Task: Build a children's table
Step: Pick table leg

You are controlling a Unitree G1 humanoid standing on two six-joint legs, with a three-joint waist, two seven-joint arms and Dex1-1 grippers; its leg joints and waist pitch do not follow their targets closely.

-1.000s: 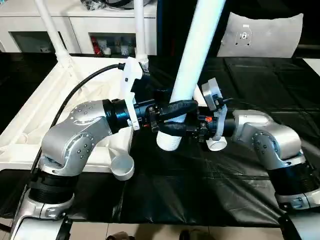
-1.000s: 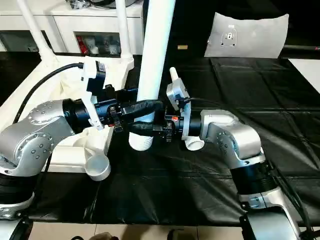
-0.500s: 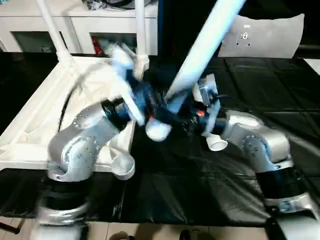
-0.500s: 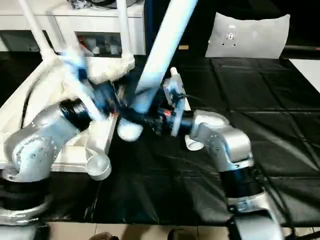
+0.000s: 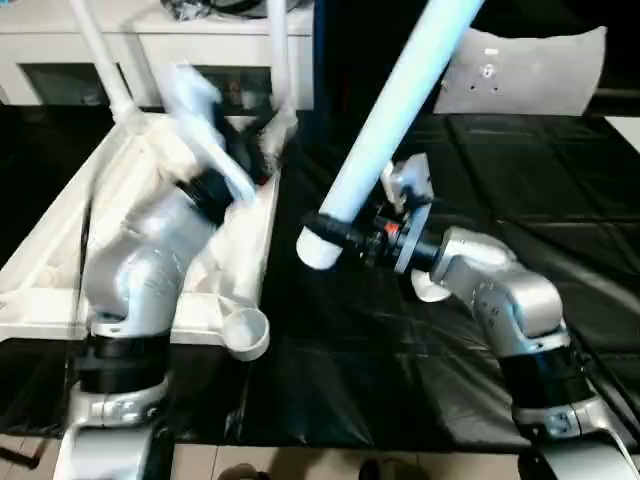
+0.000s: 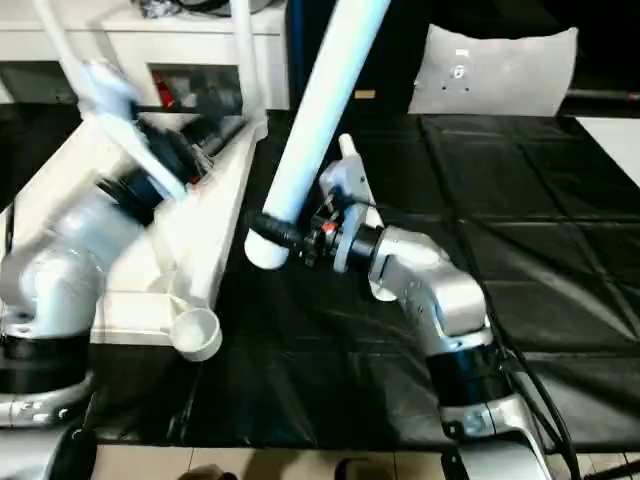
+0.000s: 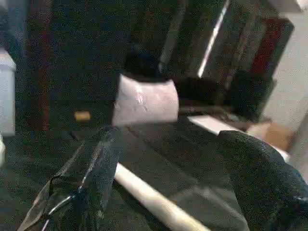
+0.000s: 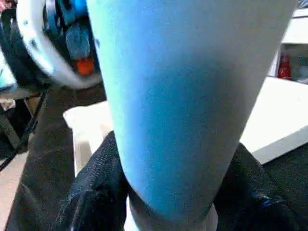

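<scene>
The white tabletop (image 5: 60,290) lies upside down at the left, with an empty corner socket (image 5: 245,335) nearest me. Two white legs (image 5: 100,60) (image 5: 280,60) stand in its far sockets. My right gripper (image 5: 345,235) is shut on the thick end of a third leg (image 5: 400,110), which leans up and to the right above the black mat. In the right wrist view that leg (image 8: 183,96) sits between the black fingers (image 8: 91,197). My left gripper (image 7: 163,159) is open and holds nothing; it is raised over the tabletop's far part. A fourth leg (image 6: 385,290) lies on the mat behind my right forearm.
A white cabinet with glass doors (image 5: 180,40) stands at the back left. A white cushion-like panel (image 5: 530,70) leans at the back right. The black mat (image 5: 400,380) covers the work table to the right of the tabletop and in front of it.
My left gripper has let go of the leg and swung back left over the tabletop. The right gripper alone keeps the leg, which now tilts to the right.
</scene>
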